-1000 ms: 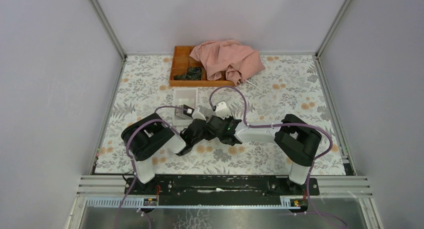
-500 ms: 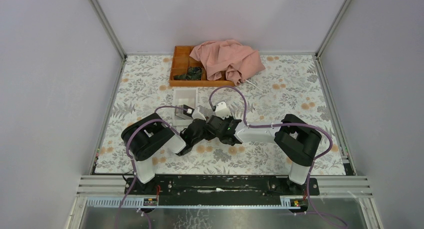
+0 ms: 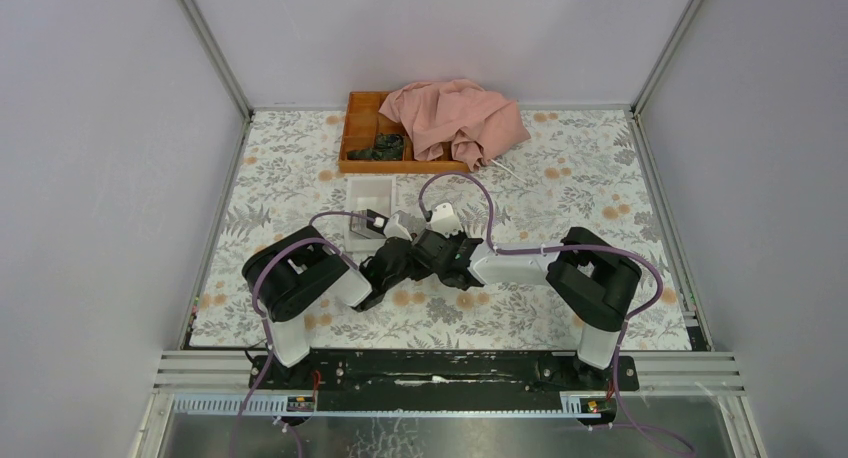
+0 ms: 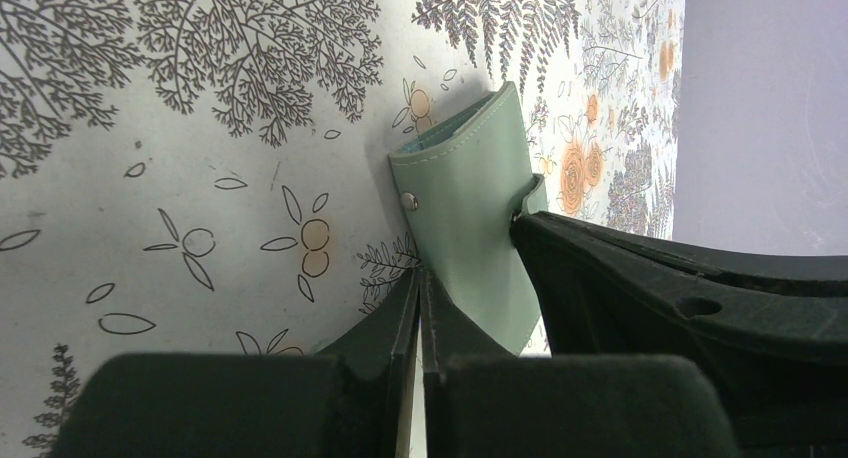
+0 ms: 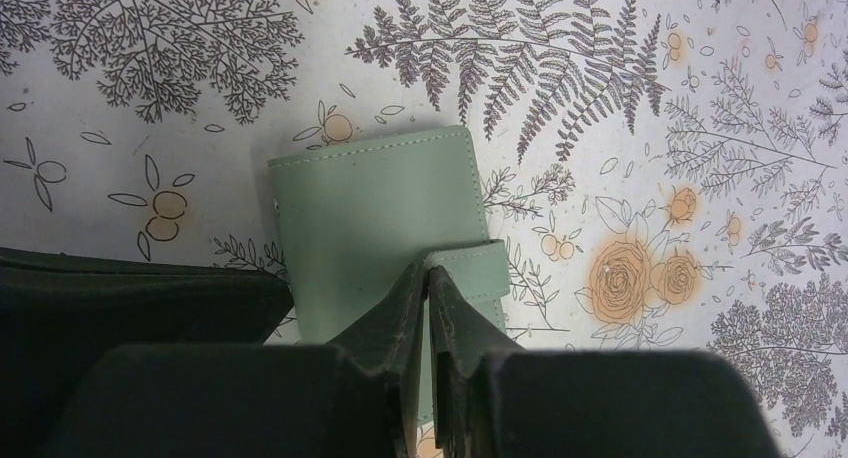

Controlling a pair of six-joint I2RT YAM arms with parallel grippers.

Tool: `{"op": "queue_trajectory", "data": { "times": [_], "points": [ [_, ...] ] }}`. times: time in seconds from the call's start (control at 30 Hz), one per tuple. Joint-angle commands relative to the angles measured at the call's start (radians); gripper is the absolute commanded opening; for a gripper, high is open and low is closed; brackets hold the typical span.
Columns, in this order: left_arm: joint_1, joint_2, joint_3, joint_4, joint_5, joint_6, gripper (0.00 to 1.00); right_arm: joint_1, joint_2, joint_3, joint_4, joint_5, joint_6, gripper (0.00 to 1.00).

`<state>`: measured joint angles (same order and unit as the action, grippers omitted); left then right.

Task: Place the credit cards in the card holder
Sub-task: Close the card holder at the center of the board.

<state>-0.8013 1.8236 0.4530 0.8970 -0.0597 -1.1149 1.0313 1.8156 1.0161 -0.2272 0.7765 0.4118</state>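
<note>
Card holder [image 5: 380, 218] lay closed on mat [image 5: 600, 128], just ahead of right gripper [image 5: 428, 278], whose near-shut jaws seemingly nipped strap tab [image 5: 475, 268]. Left gripper [image 4: 420, 288] was shut, tips at holder's edge. Judged best: left pins cover, right peels tab slowly.

Matt leathery card holder [image 5: 370, 218], wooden tray [image 3: 360, 118]

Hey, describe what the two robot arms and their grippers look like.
Both the left arm and right arm have bulky black joint housings and white links, with a purple cable looping along each. The left gripper and right gripper each have two matte black, wedge-shaped fingers tapering to thin tips.
</note>
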Motion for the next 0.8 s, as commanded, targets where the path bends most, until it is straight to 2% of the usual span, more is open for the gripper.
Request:
{"op": "queue_trajectory", "data": {
  "times": [0.0,0.63,0.77],
  "points": [
    [-0.046,0.051,-0.016,-0.199,-0.003,0.041,0.07,-0.040,0.053,-0.008,0.049,-0.065,0.026,0.11],
    [-0.045,0.046,-0.020,-0.195,-0.004,0.032,0.07,-0.079,0.006,-0.058,0.000,-0.099,0.098,0.12],
    [-0.045,0.029,-0.015,-0.211,-0.010,0.032,0.07,-0.071,-0.030,-0.065,-0.015,-0.075,0.111,0.18]
  ]
}}
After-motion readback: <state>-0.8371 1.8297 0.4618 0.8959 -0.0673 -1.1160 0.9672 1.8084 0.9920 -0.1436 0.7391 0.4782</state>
